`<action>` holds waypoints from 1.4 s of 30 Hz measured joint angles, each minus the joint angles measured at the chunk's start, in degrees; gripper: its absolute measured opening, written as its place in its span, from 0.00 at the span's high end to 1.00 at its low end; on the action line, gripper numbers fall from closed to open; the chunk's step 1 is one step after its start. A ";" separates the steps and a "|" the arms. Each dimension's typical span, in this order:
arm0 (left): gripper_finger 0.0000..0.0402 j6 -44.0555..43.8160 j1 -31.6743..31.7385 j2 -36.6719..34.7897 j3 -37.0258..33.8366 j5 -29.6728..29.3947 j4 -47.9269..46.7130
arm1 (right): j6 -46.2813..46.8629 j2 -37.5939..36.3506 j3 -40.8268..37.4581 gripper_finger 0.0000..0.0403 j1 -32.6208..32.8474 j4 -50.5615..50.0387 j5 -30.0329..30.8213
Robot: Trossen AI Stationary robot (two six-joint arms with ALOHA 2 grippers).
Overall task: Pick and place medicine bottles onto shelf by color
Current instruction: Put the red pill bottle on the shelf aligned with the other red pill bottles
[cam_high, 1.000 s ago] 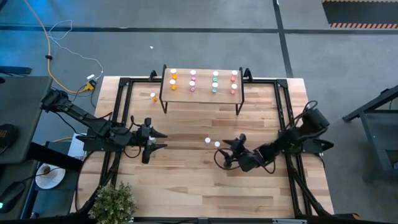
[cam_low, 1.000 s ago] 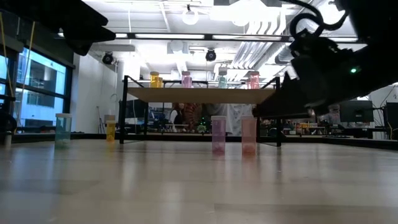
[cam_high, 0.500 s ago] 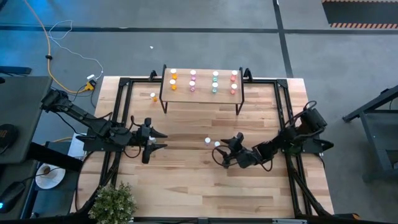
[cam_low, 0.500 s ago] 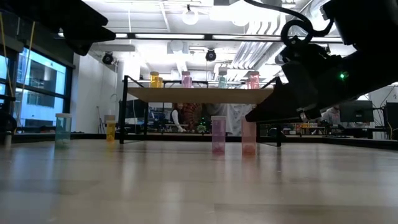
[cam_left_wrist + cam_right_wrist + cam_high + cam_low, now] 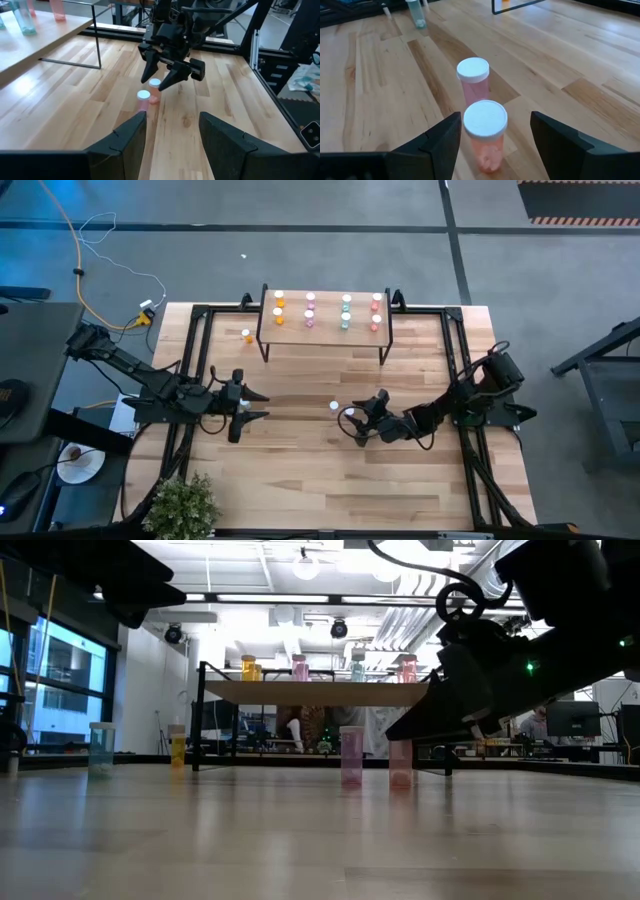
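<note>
Since a second ago the right gripper [image 5: 350, 423] has slid leftward across the table, and its wide-open, empty fingers now straddle the red bottle [image 5: 485, 134] without touching it. Just past that stands a pink bottle [image 5: 473, 80], both upright on the tabletop, with the shelf [image 5: 325, 330] and its sorted bottles well beyond. Far to the left, the left gripper [image 5: 262, 406] hovers partly open, holding nothing.

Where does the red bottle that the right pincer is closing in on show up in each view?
High: between the right pincer's fingers.
Low: red bottle, right of the pink bottle.
Left wrist: centre, under the pincer.
Right wrist: nearest bottle.
Shared landmark: the pink bottle beside it.
</note>
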 joint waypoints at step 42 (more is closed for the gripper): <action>0.57 0.30 0.00 0.01 0.01 -0.64 -0.22 | -9.56 -17.31 0.00 0.76 -1.61 -8.31 5.01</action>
